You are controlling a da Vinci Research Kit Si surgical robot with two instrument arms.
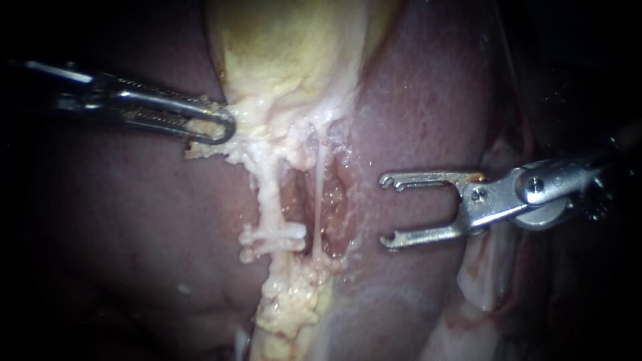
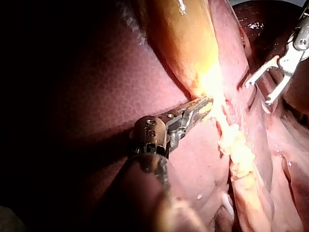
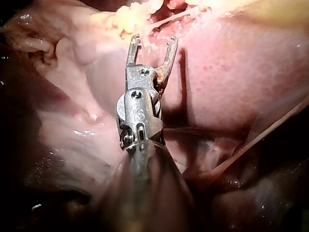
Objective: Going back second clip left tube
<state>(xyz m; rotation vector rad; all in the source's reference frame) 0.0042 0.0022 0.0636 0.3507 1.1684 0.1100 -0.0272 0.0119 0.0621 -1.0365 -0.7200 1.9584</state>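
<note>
The left tube (image 1: pixel 269 194) runs pale and thick down from the yellow gallbladder (image 1: pixel 287 53), and a white clip (image 1: pixel 275 234) lies across its lower part. The right tube (image 1: pixel 319 194) is a thin strand beside it. My left instrument (image 1: pixel 224 127) comes in from the left, its jaws shut on the pale tissue at the gallbladder's neck (image 2: pixel 205 104). My right instrument (image 1: pixel 386 210) stands to the right of both tubes, apart from them. Its forked jaws are open with nothing between them (image 3: pixel 153 41).
Dark red liver (image 1: pixel 428 100) lies on both sides of the tubes. Yellow fatty tissue (image 1: pixel 294 301) continues below the clip. Pale folded tissue (image 1: pixel 488 267) sits under my right instrument's shaft. In the left wrist view my right instrument (image 2: pixel 257 93) shows beyond the gallbladder (image 2: pixel 186 43).
</note>
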